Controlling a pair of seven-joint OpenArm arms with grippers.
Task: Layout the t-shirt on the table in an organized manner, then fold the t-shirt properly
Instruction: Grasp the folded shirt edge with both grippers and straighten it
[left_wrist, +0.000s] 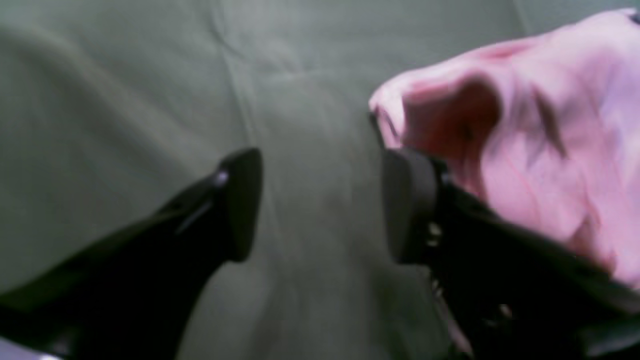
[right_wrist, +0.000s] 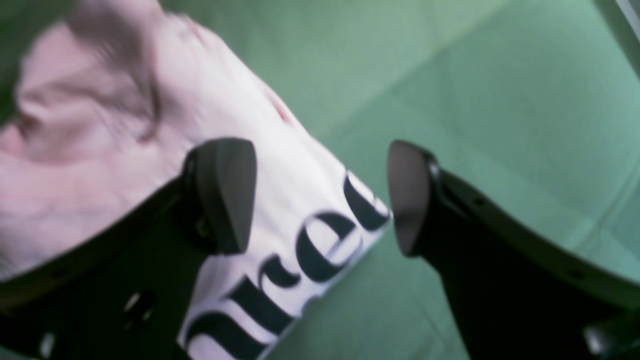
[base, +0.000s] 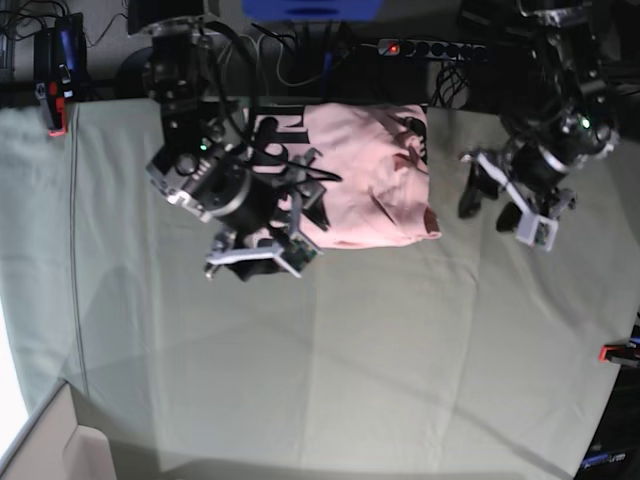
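Nearest to us in the base view lies a broad bare stretch of the table (base: 380, 370), its grey-green cloth creased in long faint lines, with a red clamp (base: 618, 352) at its right edge. Further back we see our two arms at either side of the t-shirt (base: 365, 180), which lies folded into a compact pink block at the far middle of the table, black lettering showing along its left part. Our right gripper (right_wrist: 320, 197) hangs over the shirt's lettered edge with its jaws spread wide and nothing between them; in its wrist view one finger (right_wrist: 225, 192) stands above the printed fabric and the other over bare cloth beside the hem. Our left gripper (left_wrist: 320, 205) stands apart from the shirt's other side, jaws likewise parted and empty, only table cloth showing in the gap; a rumpled pink fold of the shirt (left_wrist: 525, 140) rises just beside one finger (left_wrist: 407, 205), though the blur keeps us from telling whether they touch. Beyond the table's far edge we see a power strip (base: 430, 47) and tangled cables, and another red clamp (base: 57, 118) at the far left.
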